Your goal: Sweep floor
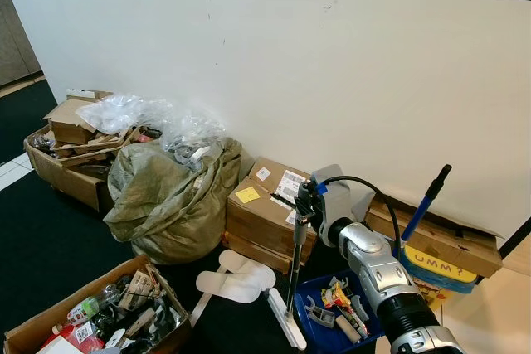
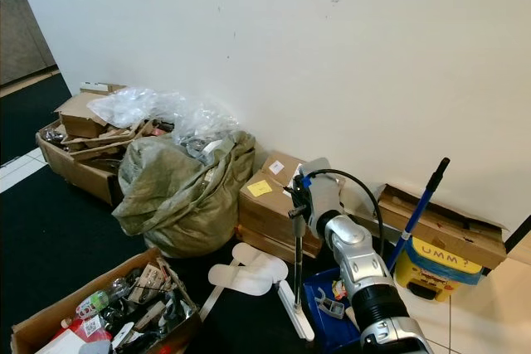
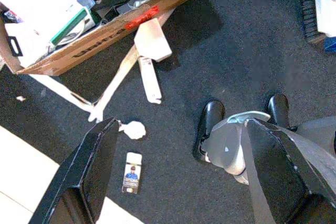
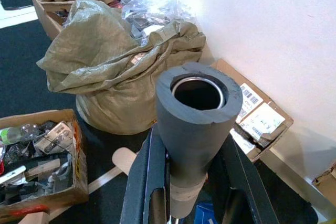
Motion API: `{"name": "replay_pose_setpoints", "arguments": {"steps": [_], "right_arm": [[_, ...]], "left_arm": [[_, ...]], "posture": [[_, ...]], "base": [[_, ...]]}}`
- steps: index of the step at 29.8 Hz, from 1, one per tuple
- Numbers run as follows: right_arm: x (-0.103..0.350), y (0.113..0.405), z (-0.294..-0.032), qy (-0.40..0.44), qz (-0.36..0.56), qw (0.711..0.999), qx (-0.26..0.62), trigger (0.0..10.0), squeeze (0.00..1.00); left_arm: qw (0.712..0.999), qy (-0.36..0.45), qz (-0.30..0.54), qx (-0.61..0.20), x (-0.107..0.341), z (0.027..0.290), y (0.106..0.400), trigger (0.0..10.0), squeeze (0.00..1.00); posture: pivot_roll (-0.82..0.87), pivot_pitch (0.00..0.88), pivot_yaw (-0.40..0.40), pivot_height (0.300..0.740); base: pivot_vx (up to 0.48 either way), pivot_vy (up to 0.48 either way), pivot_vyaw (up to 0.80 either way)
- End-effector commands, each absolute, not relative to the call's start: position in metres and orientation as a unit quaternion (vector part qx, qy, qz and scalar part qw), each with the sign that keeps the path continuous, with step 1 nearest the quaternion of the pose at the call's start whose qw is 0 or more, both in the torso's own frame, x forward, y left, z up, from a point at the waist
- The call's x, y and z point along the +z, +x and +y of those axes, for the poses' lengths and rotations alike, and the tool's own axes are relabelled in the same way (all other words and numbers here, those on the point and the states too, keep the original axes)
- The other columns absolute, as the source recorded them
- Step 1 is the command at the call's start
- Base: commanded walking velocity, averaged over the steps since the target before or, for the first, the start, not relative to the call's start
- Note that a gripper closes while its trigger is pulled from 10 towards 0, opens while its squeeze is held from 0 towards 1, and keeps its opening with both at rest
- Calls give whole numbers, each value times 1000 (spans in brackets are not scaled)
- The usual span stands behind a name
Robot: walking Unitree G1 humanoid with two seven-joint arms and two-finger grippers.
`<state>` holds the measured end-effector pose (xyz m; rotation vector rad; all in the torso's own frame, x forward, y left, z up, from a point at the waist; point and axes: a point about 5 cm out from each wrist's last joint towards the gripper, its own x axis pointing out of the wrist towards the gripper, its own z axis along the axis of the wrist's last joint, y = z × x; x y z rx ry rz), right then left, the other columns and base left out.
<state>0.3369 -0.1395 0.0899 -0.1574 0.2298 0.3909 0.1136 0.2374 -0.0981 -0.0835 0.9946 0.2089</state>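
Right pincer (image 4: 191, 182) clenched around upright broom handle (image 1: 296, 263), brush head (image 1: 285, 319) down on floor (image 1: 50, 246).

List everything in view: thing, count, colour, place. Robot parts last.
Grey-handled broom: one, upright, its head on the dark carpet, gripped at the foam top.
Olive woven sack: one, against the white wall, clear plastic spilling from its top.
Sealed cardboard boxes: stacked, brown, right of the sack.
Open cardboard box of clutter: one, brown, near left on the carpet.
Blue plastic tray of small items: one, beside the broom head.
Blue-handled pole: one, leaning at the right.
Yellow bucket: one, far right.
Small card: one, on the carpet.
Right gripper: shut on the broom.
Left gripper: open, hanging above the carpet.
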Motion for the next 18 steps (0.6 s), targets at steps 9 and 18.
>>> {"name": "replay_pose_setpoints", "arguments": {"steps": [9,18], "right_arm": [[85,338,-142,-64,116,974,182,10000,0],[80,335,-139,-64,123,972,190,10000,0]], "left_arm": [[864,-31,495,92,-101,238,106,10000,0],[864,-32,493,94,-100,239,106,10000,0]], "posture": [[-154,0,-47,740],[-161,0,-51,740]], "base": [[0,0,0],[0,0,0]]}}
